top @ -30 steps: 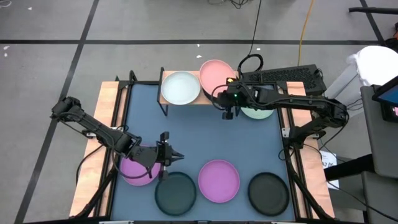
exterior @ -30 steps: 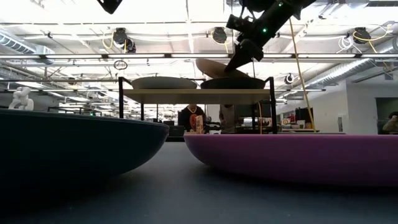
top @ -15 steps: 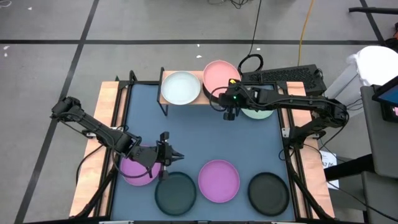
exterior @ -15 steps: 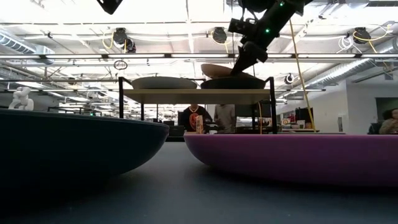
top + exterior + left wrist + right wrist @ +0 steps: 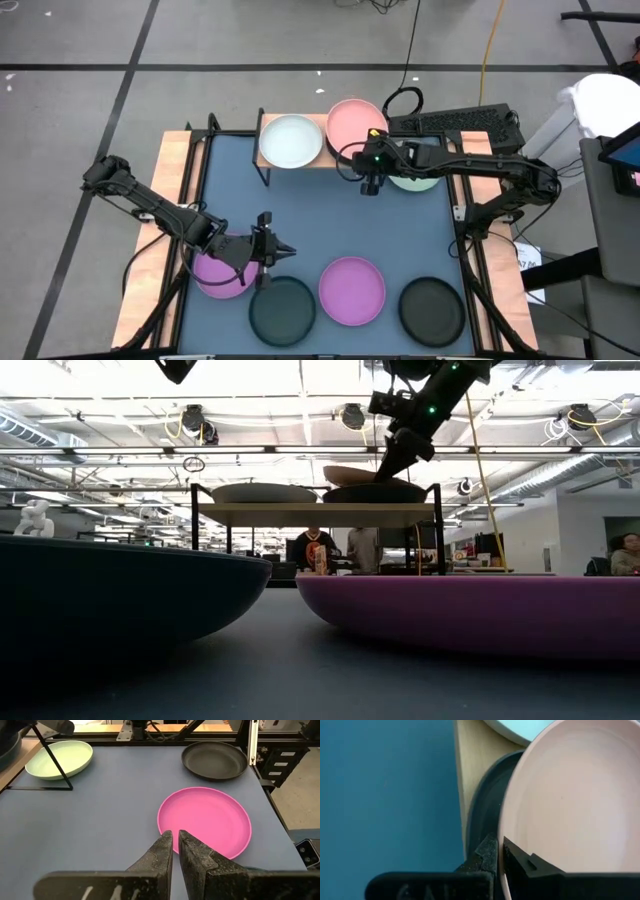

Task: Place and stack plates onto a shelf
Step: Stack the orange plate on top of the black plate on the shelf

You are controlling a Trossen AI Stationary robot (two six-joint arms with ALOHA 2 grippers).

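Since a second ago the pink plate (image 5: 352, 122) has dropped from a steep tilt to nearly level and shifted further over the shelf (image 5: 330, 150); the left arm has not moved.

High view: the right end effector (image 5: 370, 186) sits at the shelf's front edge, pinching the pink plate's rim. On the shelf's left half lies a round, matte white plate (image 5: 291, 141). A mint green plate (image 5: 413, 181) lies on the bench (image 5: 330, 220) just right of the shelf. Well in front of the shelf, a row runs along the bench: a purple plate (image 5: 218, 278) under the left end effector (image 5: 284, 254), then a dark charcoal plate (image 5: 282, 310), a second purple plate (image 5: 351, 291) and another charcoal plate (image 5: 432, 311).

Low view: the pink plate (image 5: 350, 474) hangs just above a charcoal plate (image 5: 378, 492) on the shelf's light-wood board (image 5: 315, 514), carried on thin black legs.

Left wrist view: the left end effector (image 5: 173, 840) has its speckled dark fingers nearly together and holds nothing.

Right wrist view: the right end effector (image 5: 498, 851) is clamped on the smooth pink rim (image 5: 560, 795) over the charcoal plate (image 5: 487, 805).
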